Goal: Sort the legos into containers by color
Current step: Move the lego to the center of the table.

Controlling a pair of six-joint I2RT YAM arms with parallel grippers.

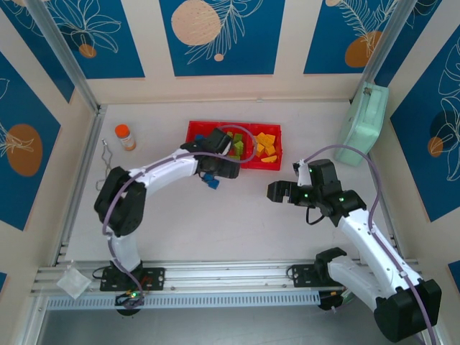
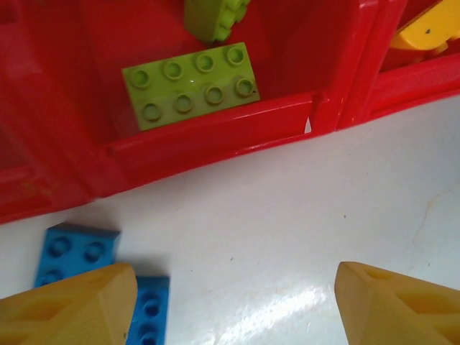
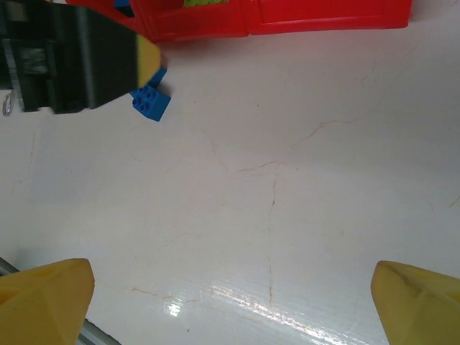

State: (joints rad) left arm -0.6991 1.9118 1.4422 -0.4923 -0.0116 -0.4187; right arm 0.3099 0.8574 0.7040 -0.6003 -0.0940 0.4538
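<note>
On a white table [image 1: 237, 230] walled by blue-and-cream leaf panels, two blue bricks [image 2: 75, 248] lie loose at the lower left of the left wrist view, just in front of the red tray [image 2: 215, 136]. In the tray's middle compartment lime green bricks [image 2: 190, 86] are seen, and yellow-orange bricks [image 1: 266, 147] in the compartment at its right. The blue bricks are judged light, rigid and smooth-sided, apt to skid on the glossy tabletop. A hold across two flat opposite sides, below the studs, is judged surest. The left gripper [image 2: 233, 305] is held open with nothing between its fingers. One fingertip overlaps the nearer blue brick; whether contact is made cannot be told. The right gripper [image 3: 230, 302] is spread wide over bare table, well apart from the tray. An orange-capped bottle [image 1: 125, 136] and a mint-green case [image 1: 361, 122] are set toward the table's edges. The tray's left compartment is partly covered by the left arm in the top view, but blue can be seen in it.
</note>
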